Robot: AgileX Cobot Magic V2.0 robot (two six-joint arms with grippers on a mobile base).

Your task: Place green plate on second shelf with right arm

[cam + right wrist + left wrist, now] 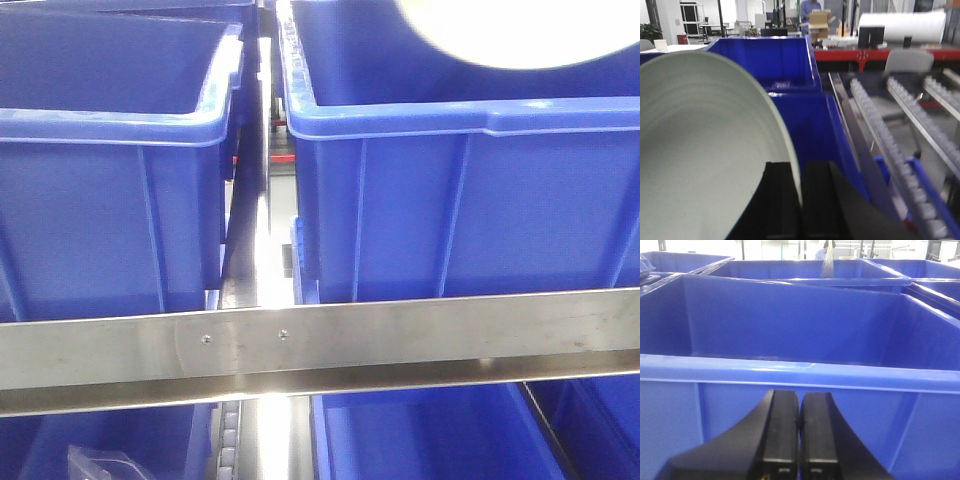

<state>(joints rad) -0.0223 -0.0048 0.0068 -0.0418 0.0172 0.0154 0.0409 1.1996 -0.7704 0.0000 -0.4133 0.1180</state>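
My right gripper [799,200] pinches the plate [700,160] by its rim; I should keep it level over the bin [460,180]. Left gripper [799,435] is closed, empty.

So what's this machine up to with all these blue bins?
The robot's right pincer is clamped on the rim of a pale green plate, holding it up on edge above the blue bins. In the front view the plate shows only as a bright disc at the top, over the right-hand bin, so it has not been set down. The left pincer is shut with nothing in it, in front of another blue bin.
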